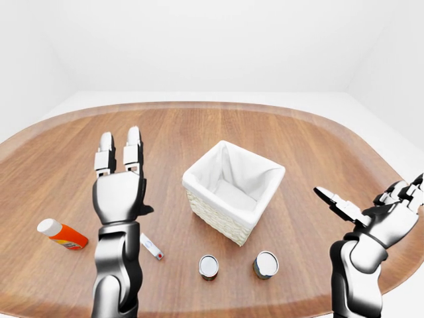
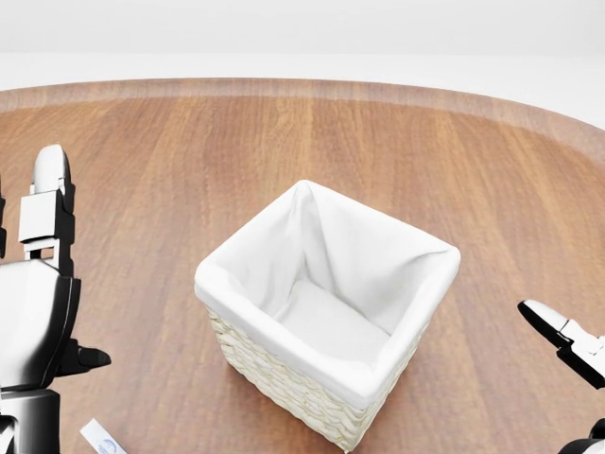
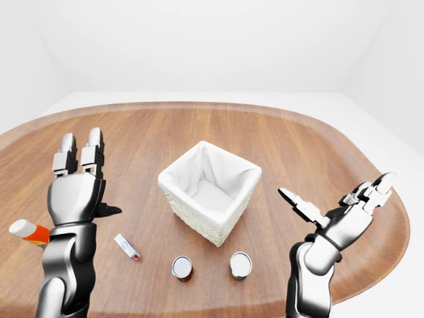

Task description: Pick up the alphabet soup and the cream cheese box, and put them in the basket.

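Note:
The white-lined wicker basket [image 1: 233,189] stands mid-table, and nothing shows inside it. Two small cans stand below it in the left-eye view: one [image 1: 209,267] with a reddish side, the other [image 1: 265,264] darker. I cannot tell which is the alphabet soup. A flat white box with a blue mark [image 1: 151,246], seemingly the cream cheese, lies left of the cans. My left hand [image 1: 122,165] is raised above that box, fingers up and spread, holding nothing. My right hand [image 1: 364,199] hovers open to the right of the basket, also holding nothing.
An orange bottle with a white cap [image 1: 61,234] lies near the table's left edge. The rounded wooden table [image 1: 218,129] runs on below the cans in the eye views. White floor and walls lie beyond it.

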Controlling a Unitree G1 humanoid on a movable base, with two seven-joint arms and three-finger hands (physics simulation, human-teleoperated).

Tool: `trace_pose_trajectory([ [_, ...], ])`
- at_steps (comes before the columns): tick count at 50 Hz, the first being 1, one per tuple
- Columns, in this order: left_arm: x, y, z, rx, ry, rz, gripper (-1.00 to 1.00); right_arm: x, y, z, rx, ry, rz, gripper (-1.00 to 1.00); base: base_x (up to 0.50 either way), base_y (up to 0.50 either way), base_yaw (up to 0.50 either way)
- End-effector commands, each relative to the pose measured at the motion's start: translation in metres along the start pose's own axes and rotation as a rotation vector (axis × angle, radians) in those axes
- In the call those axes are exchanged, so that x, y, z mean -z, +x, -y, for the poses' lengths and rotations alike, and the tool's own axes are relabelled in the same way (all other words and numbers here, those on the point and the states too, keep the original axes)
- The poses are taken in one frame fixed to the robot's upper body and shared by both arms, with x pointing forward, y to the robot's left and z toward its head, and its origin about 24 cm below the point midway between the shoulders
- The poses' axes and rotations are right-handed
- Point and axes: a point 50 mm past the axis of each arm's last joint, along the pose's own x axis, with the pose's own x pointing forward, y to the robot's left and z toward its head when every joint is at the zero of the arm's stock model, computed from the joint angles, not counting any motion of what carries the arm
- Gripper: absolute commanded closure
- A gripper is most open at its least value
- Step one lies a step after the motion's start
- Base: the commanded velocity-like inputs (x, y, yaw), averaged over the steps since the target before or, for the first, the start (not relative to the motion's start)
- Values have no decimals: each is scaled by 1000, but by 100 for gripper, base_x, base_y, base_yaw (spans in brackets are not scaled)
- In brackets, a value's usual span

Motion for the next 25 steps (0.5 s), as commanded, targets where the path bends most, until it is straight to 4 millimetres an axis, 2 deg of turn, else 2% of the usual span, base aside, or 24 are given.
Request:
trace_pose_trajectory([
  [1, 10, -20, 7, 50, 40, -38, -100, 0, 0, 0, 0, 1, -4, -100, 0, 0, 0],
  [10, 31, -41, 13, 92, 50, -128, -100, 0, 1, 1, 5, 3, -17, -100, 0, 0, 0],
  [18, 29, -55, 17, 127, 66, -139, -100, 2, 1, 0, 2, -1, -16, -100, 0, 0, 0],
  [25, 27, -62, 32, 153, 131, -114, -100, 2, 0, 1, 3, -1, -12, -100, 0, 0, 0],
])
